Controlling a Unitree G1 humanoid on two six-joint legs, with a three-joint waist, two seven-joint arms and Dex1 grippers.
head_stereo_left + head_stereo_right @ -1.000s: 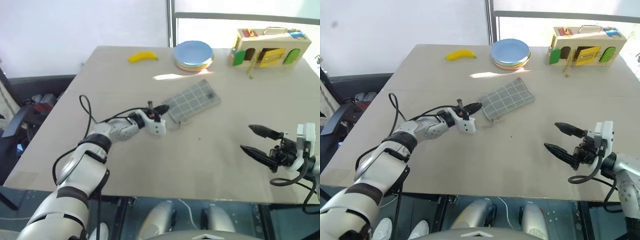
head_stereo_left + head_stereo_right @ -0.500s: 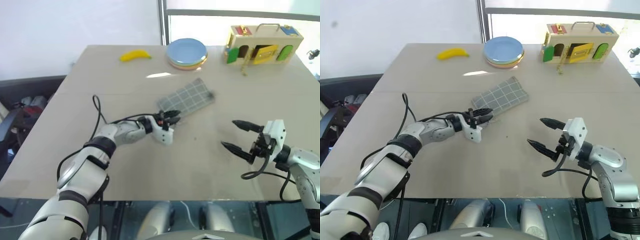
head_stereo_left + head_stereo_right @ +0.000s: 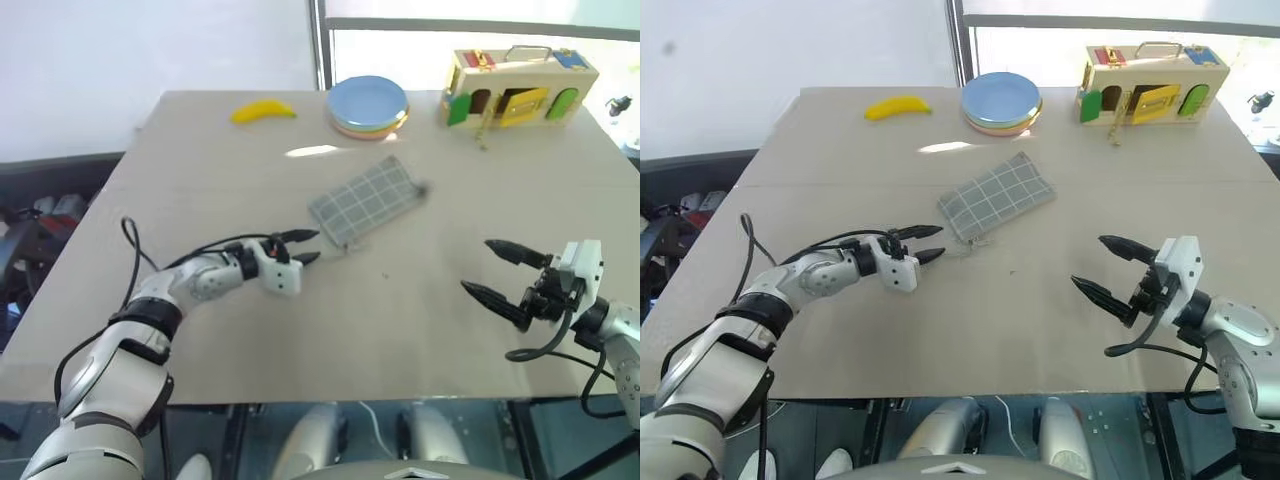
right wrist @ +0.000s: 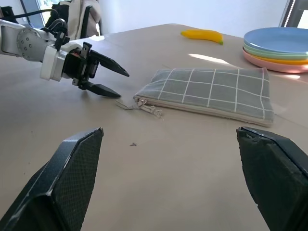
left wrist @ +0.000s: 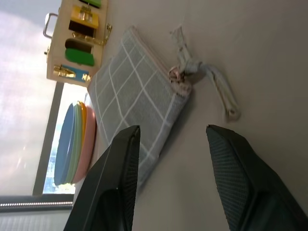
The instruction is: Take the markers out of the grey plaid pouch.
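Left pincer [image 3: 305, 246] has let go and backed off the soft grey plaid fabric pouch [image 3: 364, 199], half-open, empty; regrab that zipper pull [image 5: 179, 77] squarely.

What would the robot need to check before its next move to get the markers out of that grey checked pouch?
1. Pouch lying flat on the table, nothing on top of it: ok.
2. Left hand open, beside the pouch's zipper end and not touching it: ok.
3. Zipper pull in the left hand's reach, lying loose on the table: ok.
4. Pouch opened: cannot tell; the zipper edge looks closed from the right wrist view.
5. Markers showing: not ok, none to be seen outside the pouch.
6. Right hand open and holding nothing, well apart from the pouch: ok.
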